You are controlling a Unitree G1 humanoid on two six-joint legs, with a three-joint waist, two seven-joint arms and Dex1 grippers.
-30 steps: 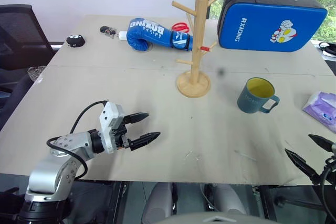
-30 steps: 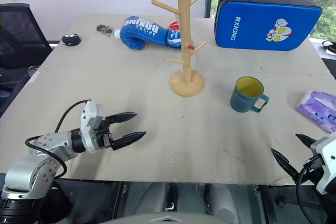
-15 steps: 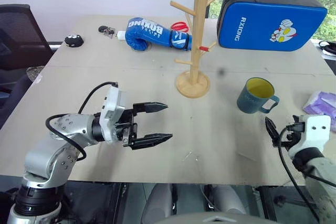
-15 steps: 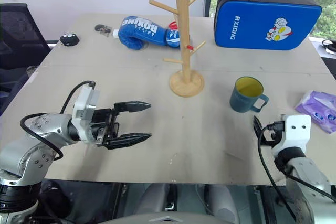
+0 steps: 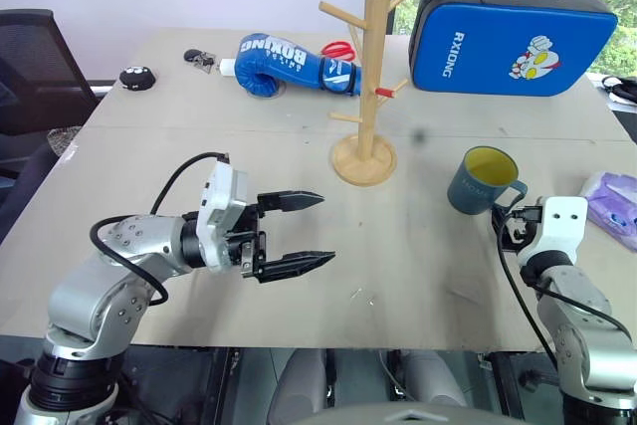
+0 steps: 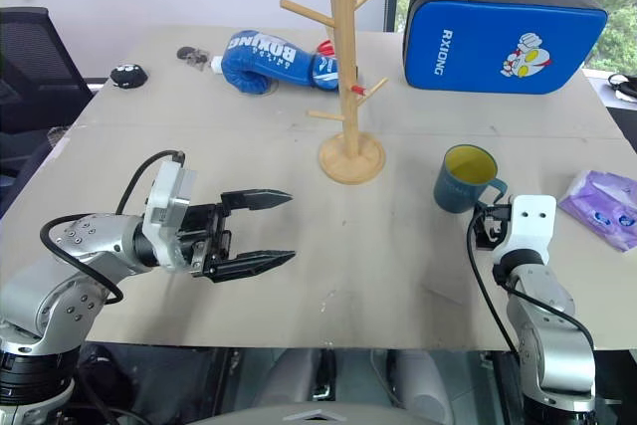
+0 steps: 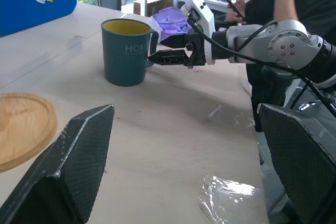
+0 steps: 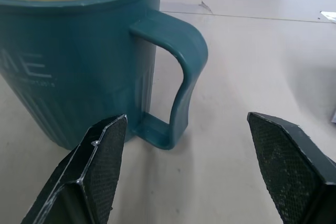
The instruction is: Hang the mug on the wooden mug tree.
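Your right gripper [image 8: 181, 182] sits just short of the mug [image 5: 484, 181], fingers spread wide with the loop handle [image 8: 176, 82] lined up in the gap between them but not yet touched. The mug stands upright on the table [image 5: 398, 236] in the right half of the head view, right of the mug tree [image 5: 366, 77], which rises in the upper centre.

Watch the closing move. The handle is a thin, smooth glazed loop, and the fingers are narrow black wedges with a fine textured face; if you pinch only the outer curve, the mug will likely swing or slip once it leaves the table. Push in too far and a fingertip could nudge the round body and slide it across the smooth, pale tabletop, since nothing braces it. The mug looks heavy for a handle-only grip, so expect it to tilt.

The tree is light wood: a round disc base, a slim pole, thin pegs angled upward, one tipped red. It seems easy to topple if the mug strikes a peg sideways.

Your left gripper [image 5: 304, 231] hovers released over the lower-left part of the table, grasping nothing, well apart from both mug and tree
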